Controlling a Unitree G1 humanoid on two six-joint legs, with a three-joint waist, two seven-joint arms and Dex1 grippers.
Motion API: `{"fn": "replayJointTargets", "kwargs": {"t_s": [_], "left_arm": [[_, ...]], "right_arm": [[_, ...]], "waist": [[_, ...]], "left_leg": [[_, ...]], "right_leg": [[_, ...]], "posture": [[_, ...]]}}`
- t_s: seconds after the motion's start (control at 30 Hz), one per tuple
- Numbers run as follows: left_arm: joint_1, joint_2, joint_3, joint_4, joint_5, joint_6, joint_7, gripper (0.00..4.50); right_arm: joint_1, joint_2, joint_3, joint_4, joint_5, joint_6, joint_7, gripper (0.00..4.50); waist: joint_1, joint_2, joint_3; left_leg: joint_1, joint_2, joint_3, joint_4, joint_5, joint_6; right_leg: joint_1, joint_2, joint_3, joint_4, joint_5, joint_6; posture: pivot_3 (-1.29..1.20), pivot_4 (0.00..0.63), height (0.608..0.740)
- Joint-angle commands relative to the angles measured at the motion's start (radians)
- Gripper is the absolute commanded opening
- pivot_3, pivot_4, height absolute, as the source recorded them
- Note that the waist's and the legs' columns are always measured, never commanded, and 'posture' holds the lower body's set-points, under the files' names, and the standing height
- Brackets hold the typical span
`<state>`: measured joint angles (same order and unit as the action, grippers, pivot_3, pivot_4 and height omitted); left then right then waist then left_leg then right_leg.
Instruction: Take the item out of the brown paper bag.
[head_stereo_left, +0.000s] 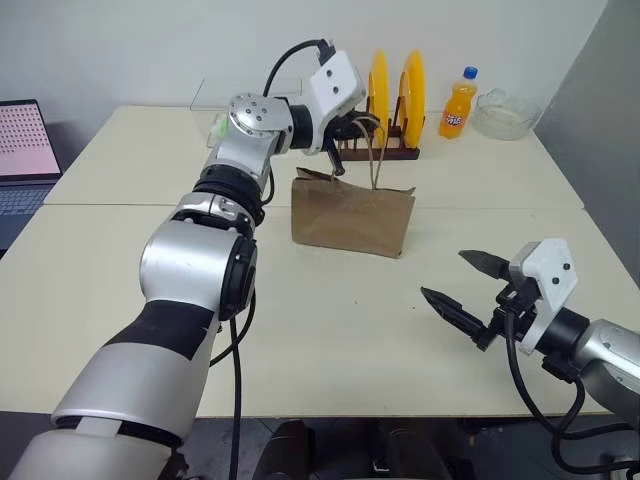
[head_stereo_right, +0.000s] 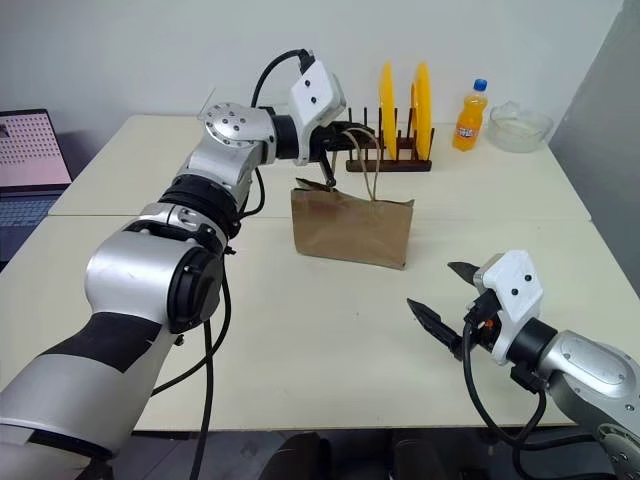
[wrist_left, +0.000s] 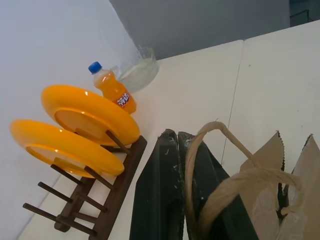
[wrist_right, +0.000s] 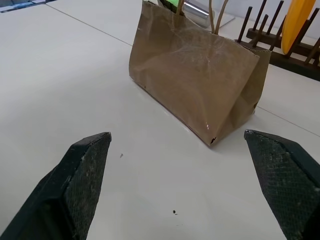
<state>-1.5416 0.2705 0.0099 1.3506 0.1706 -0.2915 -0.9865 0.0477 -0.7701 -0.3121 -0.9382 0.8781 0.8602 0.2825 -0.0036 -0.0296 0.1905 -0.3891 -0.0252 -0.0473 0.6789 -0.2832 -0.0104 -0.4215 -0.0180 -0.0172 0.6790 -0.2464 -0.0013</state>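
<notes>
Table: we see a cream table.
On it: brown paper bag, wooden plate rack, orange soda bottle, glass bowl, laptop.

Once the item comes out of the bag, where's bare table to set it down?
The table is bare between the brown paper bag and the open right end effector, and along the near edge. Behind the bag it is crowded: the plate rack, the orange soda bottle and a glass bowl stand there.
</notes>
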Motion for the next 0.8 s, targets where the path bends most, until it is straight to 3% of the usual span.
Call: {"fn": "replayJointTargets", "kwargs": {"t_s": [0.03,0.1,0.2,0.6,0.8], "left_arm": [[-0.007,0.002,0.002,-0.019,-0.006,-0.005,0.015,0.08],[0.0,0.008,-0.012,-0.019,0.006,0.002,0.002,0.08],[0.005,0.018,-0.033,-0.019,0.028,0.0,0.014,0.68],[0.014,0.08,-0.073,-0.029,0.067,-0.023,0.032,4.47],[0.038,0.141,-0.086,-0.048,0.06,-0.057,-0.049,4.47]], "right_arm": [[-0.013,-0.009,-0.006,-0.035,-0.006,-0.025,-0.001,4.5],[-0.022,-0.005,-0.006,-0.033,-0.004,-0.029,-0.004,4.5],[-0.034,0.001,-0.002,-0.03,-0.009,-0.038,-0.004,4.5],[-0.068,0.003,0.028,-0.003,-0.071,-0.105,0.024,4.5],[-0.086,0.004,0.054,0.021,-0.112,-0.125,0.041,4.5]], "waist": [[0.0,0.0,0.0],[0.0,0.0,0.0],[0.0,0.0,0.0],[-0.001,0.0,0.0],[-0.002,0.0,0.0]], "left_leg": [[0.0,0.0,0.0,0.0,0.0,0.0],[0.0,0.0,0.0,0.0,0.0,0.0],[0.0,0.0,0.0,0.0,0.0,0.0],[0.001,0.0,0.0,0.0,0.0,0.0],[0.002,0.0,0.001,0.0,0.0,0.0]], "right_leg": [[0.0,0.0,0.0,0.0,0.0,0.0],[0.0,0.0,0.0,0.0,0.0,0.0],[0.0,0.0,0.0,0.0,0.0,0.0],[0.0,0.0,0.0,0.001,0.0,0.0],[0.0,0.0,0.001,0.001,0.0,0.0]], "posture": [[0.0,0.15,0.74],[0.0,0.15,0.74],[0.0,0.15,0.74],[0.0,0.15,0.74],[0.0,0.15,0.74]]}}
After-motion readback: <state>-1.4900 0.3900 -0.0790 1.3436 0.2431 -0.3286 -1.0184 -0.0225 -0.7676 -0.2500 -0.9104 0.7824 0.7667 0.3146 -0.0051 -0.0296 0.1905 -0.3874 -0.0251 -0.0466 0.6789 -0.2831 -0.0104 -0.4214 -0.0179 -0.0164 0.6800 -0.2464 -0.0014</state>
